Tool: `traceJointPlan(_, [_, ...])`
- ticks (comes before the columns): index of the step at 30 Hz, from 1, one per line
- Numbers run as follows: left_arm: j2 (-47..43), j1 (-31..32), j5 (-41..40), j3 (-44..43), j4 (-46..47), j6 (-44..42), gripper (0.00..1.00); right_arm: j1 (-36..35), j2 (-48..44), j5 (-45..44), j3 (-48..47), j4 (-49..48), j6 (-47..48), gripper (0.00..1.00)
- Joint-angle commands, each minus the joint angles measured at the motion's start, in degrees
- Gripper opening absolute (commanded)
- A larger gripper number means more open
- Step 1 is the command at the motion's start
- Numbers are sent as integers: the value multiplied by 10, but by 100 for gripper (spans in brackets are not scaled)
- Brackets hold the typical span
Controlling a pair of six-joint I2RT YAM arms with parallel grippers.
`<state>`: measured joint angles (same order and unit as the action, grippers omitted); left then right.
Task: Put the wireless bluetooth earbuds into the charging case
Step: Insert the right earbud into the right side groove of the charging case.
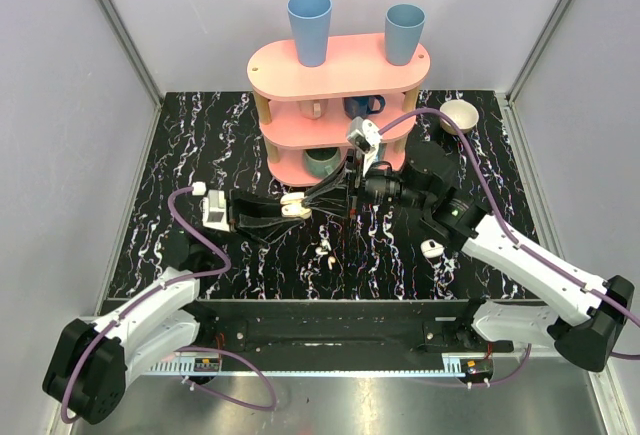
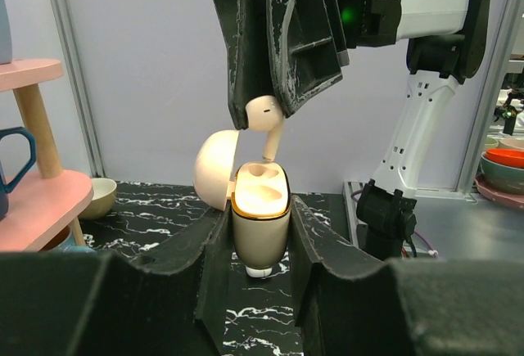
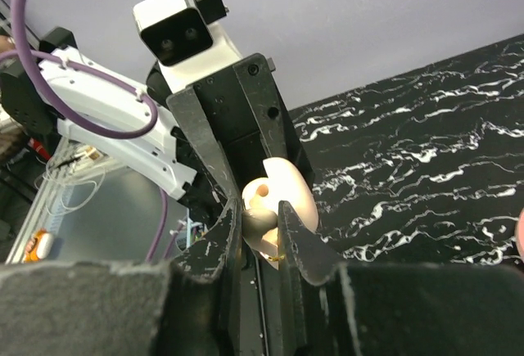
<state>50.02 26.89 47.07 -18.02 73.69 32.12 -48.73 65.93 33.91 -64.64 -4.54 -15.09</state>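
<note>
My left gripper (image 1: 296, 205) is shut on the beige charging case (image 2: 260, 227) and holds it upright with its lid (image 2: 214, 168) open. My right gripper (image 3: 262, 227) is shut on one white earbud (image 2: 266, 115) and holds it just above the case opening, stem pointing down into it. In the right wrist view the earbud (image 3: 259, 222) sits between the fingers with the open case (image 3: 288, 196) right behind it. From above, both grippers meet at the table's middle, the right gripper (image 1: 314, 198) touching the case area. A second tiny white piece (image 1: 323, 255) lies on the table in front.
A pink three-tier shelf (image 1: 340, 67) with mugs stands behind the grippers, two blue cups (image 1: 309, 27) on top. A beige bowl (image 1: 458, 115) is at the back right. A small rounded white box (image 1: 432, 248) lies near the right forearm.
</note>
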Motion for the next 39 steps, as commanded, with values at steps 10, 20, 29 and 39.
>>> traceJointPlan(10, [7,-3,11,-25,157,6,0,2,10,-10,-45,43,52,17])
traceJointPlan(20, [9,-3,9,-23,157,1,0,1,11,-3,-40,35,38,17])
traceJointPlan(29, [2,-3,-1,-22,156,-6,0,2,12,-3,-29,40,31,17])
traceJointPlan(39, [-1,-3,-26,-17,146,-20,0,2,1,-10,-22,36,29,18])
